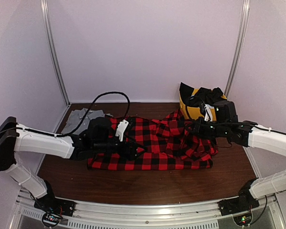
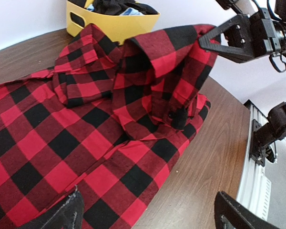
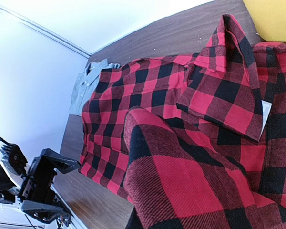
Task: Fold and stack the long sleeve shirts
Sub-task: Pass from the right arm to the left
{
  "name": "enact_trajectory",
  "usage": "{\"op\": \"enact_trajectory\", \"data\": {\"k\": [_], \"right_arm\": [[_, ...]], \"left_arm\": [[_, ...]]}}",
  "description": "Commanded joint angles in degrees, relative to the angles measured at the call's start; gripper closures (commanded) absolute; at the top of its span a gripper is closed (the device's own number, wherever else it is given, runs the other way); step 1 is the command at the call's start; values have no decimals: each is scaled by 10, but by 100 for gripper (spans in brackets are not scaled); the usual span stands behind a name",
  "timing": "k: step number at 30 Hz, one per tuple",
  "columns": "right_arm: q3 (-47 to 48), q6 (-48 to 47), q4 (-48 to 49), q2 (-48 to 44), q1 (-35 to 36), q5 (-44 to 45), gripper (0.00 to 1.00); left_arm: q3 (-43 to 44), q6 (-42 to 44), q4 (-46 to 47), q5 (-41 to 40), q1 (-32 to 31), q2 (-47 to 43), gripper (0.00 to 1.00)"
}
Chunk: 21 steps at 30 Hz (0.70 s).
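The red-and-black flannel shirt (image 1: 155,145) lies spread across the middle of the table, its white neck label (image 3: 263,119) showing by the collar. My left gripper (image 1: 131,148) hovers over the shirt's left part, open and empty. In the left wrist view (image 2: 150,219) its fingertips (image 2: 69,212) stand wide apart above the shirt's (image 2: 86,119) hem. My right gripper (image 1: 191,128) is shut on a fold of the flannel and holds it raised off the table, as the left wrist view (image 2: 214,40) also shows. That fold (image 3: 190,181) hides its fingers in the right wrist view. The grey shirt (image 1: 83,119) lies folded at the back left.
A yellow bin (image 1: 193,110) holding dark clothes stands at the back right, right behind the flannel's collar; it also shows in the left wrist view (image 2: 114,24). A black cable (image 1: 109,95) loops over the back of the table. Bare wood (image 1: 148,183) runs along the front edge.
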Motion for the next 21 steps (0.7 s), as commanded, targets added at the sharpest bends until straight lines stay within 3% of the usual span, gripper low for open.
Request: {"op": "enact_trajectory", "data": {"k": [1, 7, 21], "right_arm": [[-1, 17, 63, -2, -5, -30, 100], [-9, 44, 97, -8, -5, -60, 100], [-26, 67, 118, -15, -5, -73, 100]], "left_arm": [[47, 7, 71, 46, -23, 54, 3], [76, -7, 154, 69, -40, 116, 3], [211, 68, 122, -68, -99, 254, 13]]}}
